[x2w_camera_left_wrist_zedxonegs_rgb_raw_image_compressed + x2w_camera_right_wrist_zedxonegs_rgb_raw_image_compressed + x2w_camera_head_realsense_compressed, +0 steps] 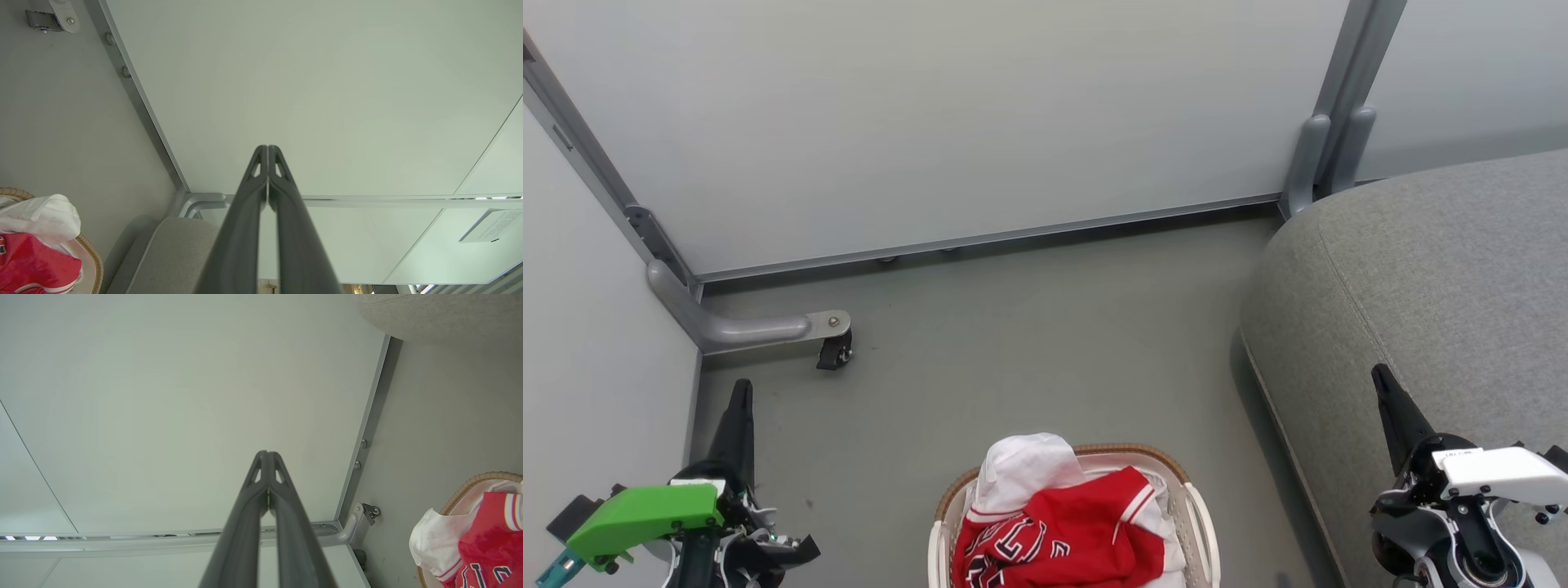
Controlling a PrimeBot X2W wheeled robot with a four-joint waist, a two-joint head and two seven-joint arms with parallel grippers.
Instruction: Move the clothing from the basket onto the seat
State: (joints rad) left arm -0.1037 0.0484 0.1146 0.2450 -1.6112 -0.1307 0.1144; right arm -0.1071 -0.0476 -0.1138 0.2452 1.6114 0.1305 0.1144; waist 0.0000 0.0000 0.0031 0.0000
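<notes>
Red clothing point(1066, 535) with white trim and black-and-white lettering is heaped in the basket point(1202, 523) at the bottom centre of the head view, white fabric bunched at its top. The clothing point(32, 265) shows again at the lower left of the left wrist view and the clothing point(490, 543) at the lower right of the right wrist view. The grey seat point(1429, 302) fills the right side. My left gripper point(741, 392) stands shut and empty to the basket's left. My right gripper point(1380, 377) is shut and empty over the seat's edge. Both pairs of fingers point(267, 163) point(266, 465) touch at the tips.
Pale partition panels point(931, 122) close off the far and left sides. A grey metal foot with a black caster point(833, 351) juts onto the floor at the left. A grey post point(1327, 147) stands by the seat's far corner. Grey floor lies between basket and wall.
</notes>
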